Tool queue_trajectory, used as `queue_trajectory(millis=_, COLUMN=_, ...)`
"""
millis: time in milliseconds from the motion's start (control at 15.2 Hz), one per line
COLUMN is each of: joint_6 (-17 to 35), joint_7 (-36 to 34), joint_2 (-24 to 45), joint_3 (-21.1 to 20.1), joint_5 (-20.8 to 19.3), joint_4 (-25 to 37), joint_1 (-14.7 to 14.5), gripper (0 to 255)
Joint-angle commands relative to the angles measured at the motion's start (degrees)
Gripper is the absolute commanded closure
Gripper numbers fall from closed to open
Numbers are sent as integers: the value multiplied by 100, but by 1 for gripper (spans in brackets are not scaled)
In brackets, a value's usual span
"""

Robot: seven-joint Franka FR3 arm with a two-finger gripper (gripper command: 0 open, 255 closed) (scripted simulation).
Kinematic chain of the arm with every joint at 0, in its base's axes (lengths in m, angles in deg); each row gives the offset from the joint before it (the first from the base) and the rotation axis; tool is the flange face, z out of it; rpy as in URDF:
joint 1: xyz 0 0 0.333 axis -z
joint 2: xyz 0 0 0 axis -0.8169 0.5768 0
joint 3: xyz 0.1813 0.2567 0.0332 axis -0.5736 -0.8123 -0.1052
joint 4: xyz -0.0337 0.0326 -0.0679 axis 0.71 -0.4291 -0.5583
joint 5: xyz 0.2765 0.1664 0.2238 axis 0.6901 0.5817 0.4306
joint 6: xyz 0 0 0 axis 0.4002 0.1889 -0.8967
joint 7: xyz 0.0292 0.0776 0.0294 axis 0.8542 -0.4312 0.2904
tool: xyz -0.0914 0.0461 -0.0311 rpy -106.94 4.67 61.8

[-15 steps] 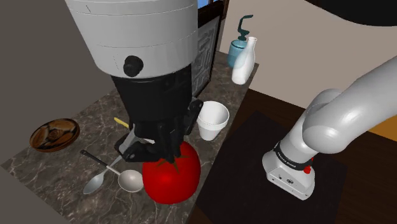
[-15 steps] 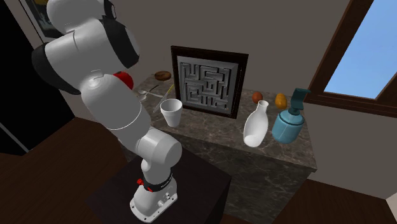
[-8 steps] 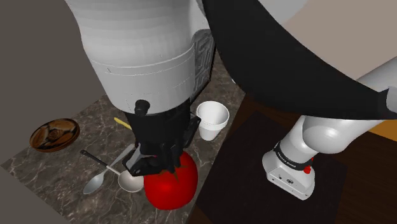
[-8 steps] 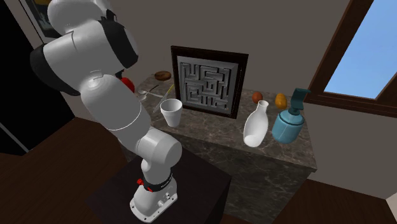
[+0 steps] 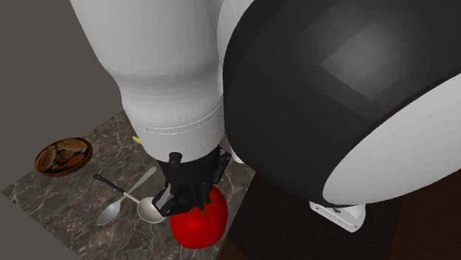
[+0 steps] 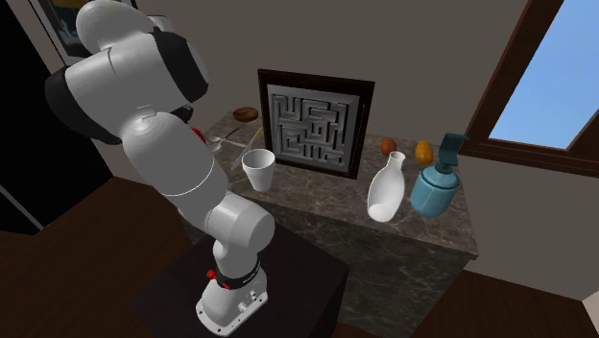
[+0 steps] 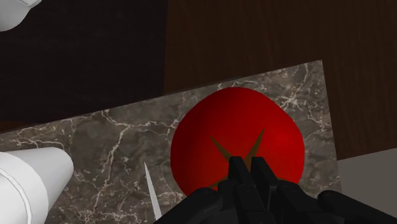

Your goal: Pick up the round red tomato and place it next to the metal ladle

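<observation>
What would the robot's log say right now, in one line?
stage: placing | tool: shut on tomato | tomato: beside ladle, near counter edge | released: no

In the shoulder view the arm (image 5: pixel 170 66) blocks much of the table (image 5: pixel 59 203), and the end effector (image 5: pixel 190 207) hides the top of the tomato (image 5: pixel 199 229) and part of the ladle (image 5: pixel 148 212). In the second exterior view the arm hides most of the tomato

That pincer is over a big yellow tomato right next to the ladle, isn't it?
Not quite: the tomato is red, not yellow, as the shoulder view shows. It is under the pincer, right next to the ladle.
</observation>
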Motion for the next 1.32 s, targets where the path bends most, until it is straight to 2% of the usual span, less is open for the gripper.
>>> queue_trajectory(millis=0, joint_6=161, joint_7=-21, joint_2=50, joint_3=-61, joint_5=-10, joint_4=-112, joint_1=6, gripper=255)
queue_trajectory(millis=858, joint_6=1243, joint_7=-162, joint_2=492, joint_3=-447, joint_5=-186, joint_4=-838, joint_1=104, gripper=255)
queue_trajectory(millis=1254, joint_6=1243, joint_7=-162, joint_2=492, joint_3=-447, joint_5=-187, joint_4=-838, joint_1=103, gripper=255)
